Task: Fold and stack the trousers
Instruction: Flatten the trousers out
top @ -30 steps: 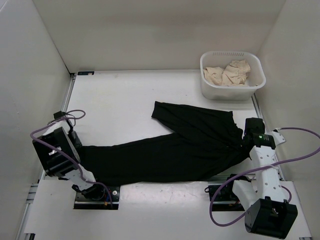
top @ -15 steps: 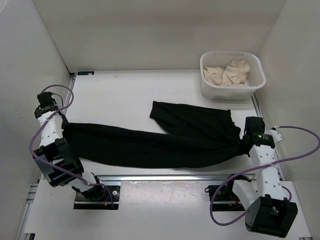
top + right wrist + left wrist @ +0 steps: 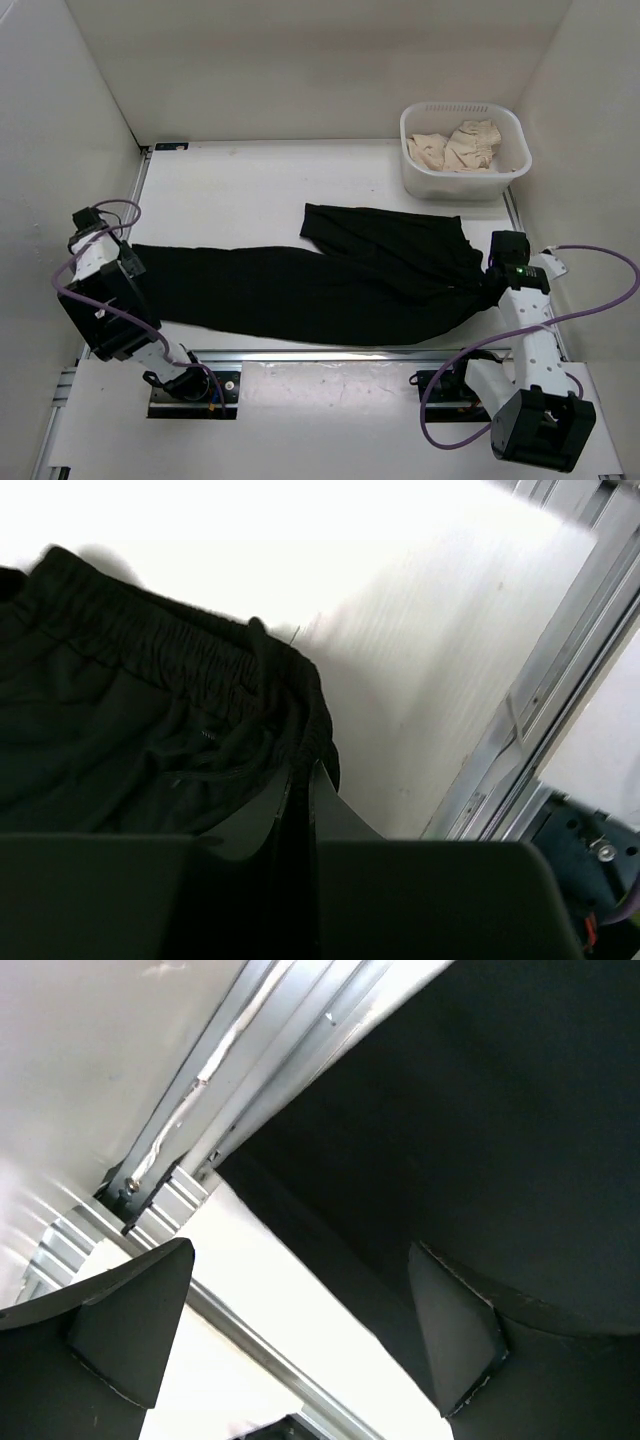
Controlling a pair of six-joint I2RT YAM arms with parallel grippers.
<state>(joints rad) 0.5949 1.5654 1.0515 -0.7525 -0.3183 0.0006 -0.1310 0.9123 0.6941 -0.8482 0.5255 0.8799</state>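
Note:
Black trousers (image 3: pixel 330 280) lie stretched across the table, one leg running left and the other folded toward the back. My left gripper (image 3: pixel 125 262) sits at the end of the long leg, by the table's left edge. In the left wrist view my left gripper (image 3: pixel 300 1250) is open wide, with the black trousers (image 3: pixel 480 1130) lying beside one finger (image 3: pixel 455 1325) and nothing between the jaws. My right gripper (image 3: pixel 488 285) is at the waist end. In the right wrist view my right gripper (image 3: pixel 300 772) is shut on the elastic waistband of the trousers (image 3: pixel 130 710).
A white basket (image 3: pixel 460 107) with beige clothes (image 3: pixel 460 145) stands at the back right. Aluminium rails (image 3: pixel 200 1130) run along the table's left edge, and another rail (image 3: pixel 330 355) runs along the front. White walls enclose the table on three sides.
My left gripper carried the leg end toward the back along the left edge, then opened and let it go. The leg now lies straight. The right gripper kept its hold.

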